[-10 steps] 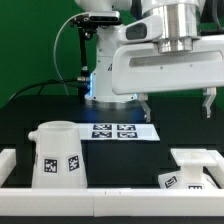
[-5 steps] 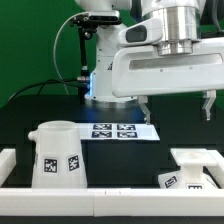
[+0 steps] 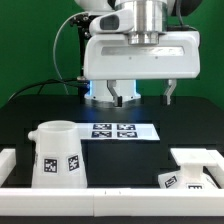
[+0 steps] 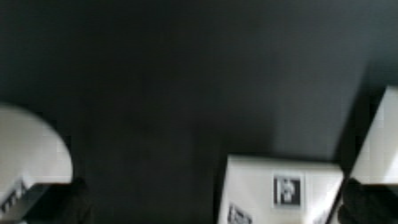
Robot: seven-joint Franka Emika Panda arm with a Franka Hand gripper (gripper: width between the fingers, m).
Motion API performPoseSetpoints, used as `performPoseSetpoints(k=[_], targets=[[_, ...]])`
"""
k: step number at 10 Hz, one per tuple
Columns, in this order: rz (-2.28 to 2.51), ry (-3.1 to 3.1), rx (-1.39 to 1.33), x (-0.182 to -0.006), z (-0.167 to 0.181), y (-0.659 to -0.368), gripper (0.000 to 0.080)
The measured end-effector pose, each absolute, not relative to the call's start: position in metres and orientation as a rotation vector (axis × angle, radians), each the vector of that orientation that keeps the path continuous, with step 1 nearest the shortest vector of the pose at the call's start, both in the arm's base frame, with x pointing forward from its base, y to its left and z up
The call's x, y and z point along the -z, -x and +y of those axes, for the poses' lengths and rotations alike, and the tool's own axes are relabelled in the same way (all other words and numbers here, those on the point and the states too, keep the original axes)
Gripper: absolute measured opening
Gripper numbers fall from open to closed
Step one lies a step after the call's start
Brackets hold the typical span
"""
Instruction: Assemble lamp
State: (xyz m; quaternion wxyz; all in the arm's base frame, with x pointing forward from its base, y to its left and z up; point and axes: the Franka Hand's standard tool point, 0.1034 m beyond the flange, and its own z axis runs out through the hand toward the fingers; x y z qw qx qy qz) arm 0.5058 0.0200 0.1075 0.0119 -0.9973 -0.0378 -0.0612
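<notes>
Exterior view: white-bodied two-finger gripper [image 3: 141, 96] spread wide, empty, high above flat white marker board [image 3: 118, 130]. Large tapered matte white lamp shade [image 3: 57, 155] near white front rail [image 3: 120, 205] at that view's left. Blocky white base [image 3: 196, 160] at its right edge, small tagged white part [image 3: 169, 180] just beside. Bare black table [image 3: 140, 160] open between shade and base.

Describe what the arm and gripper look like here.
The gripper has a wide, boxy, glossy white body under a grey metal cylinder, with two thin grey fingers. Behind it, the white arm glows blue low down, and a black cable loops beside it. No markings show on the arm or gripper.
</notes>
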Motion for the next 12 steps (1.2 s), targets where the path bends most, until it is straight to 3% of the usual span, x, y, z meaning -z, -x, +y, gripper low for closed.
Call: performPoseSetpoints(k=[4, 7, 8, 12], targets=[[-0.139, 3.079, -0.19, -0.107, 0.028, -0.504, 0.0699], [-0.432, 3.018, -0.566, -0.103, -0.037, -0.482, 0.0699], [-0.522, 2.998, -0.577, -0.103, -0.053, -0.49, 0.0699], [-0.477, 2.996, -0.622, -0.101, -0.05, -0.487, 0.0699]])
